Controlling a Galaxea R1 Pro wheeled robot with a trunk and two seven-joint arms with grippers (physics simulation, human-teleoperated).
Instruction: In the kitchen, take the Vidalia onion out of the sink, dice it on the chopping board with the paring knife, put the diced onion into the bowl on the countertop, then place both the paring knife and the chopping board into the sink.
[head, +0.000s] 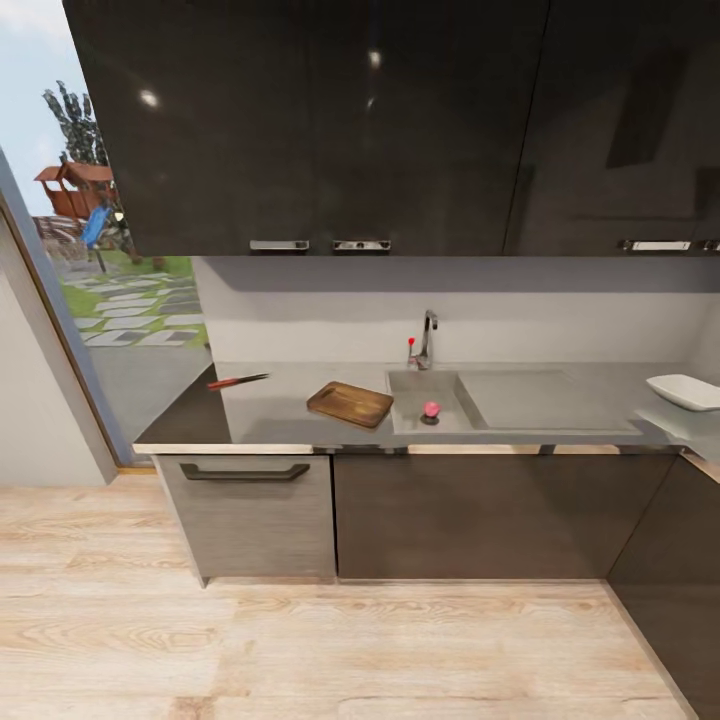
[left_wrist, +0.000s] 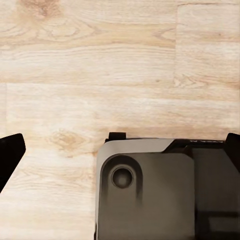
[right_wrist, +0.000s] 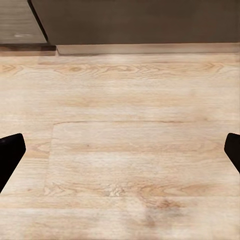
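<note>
Table: the smooth grey worktop table (head: 300, 425) runs across the middle of the head view, over dark cabinet fronts (head: 470, 520).
Sink: the grey steel rectangular sink (head: 470, 400) sits centre frame, with a chrome curved tap (head: 428, 338) behind it and a flat drainboard to the right.
Onion: a small pinkish round thing (head: 431, 409) lies in the basin by the drain (too small to make out more).
Board: the brown wooden rectangular chopping board (head: 350, 404) lies on the table just left of the sink.
Knife: the slim paring knife with reddish-brown handle (head: 238, 381) lies farther left, near the table's end, well apart from the board.
Bowl: the shallow white square bowl (head: 685, 392) rests at the right edge of the frame.
Writing: no brand or lettering is legible anywhere.
Left pincer (left_wrist: 120, 150): dark fingertips at opposite frame edges, spread wide and empty, above the pale wood floor (left_wrist: 100, 75) and a grey robot part (left_wrist: 145, 190).
Right pincer (right_wrist: 120, 150): likewise spread, empty, over floor planks.
</note>
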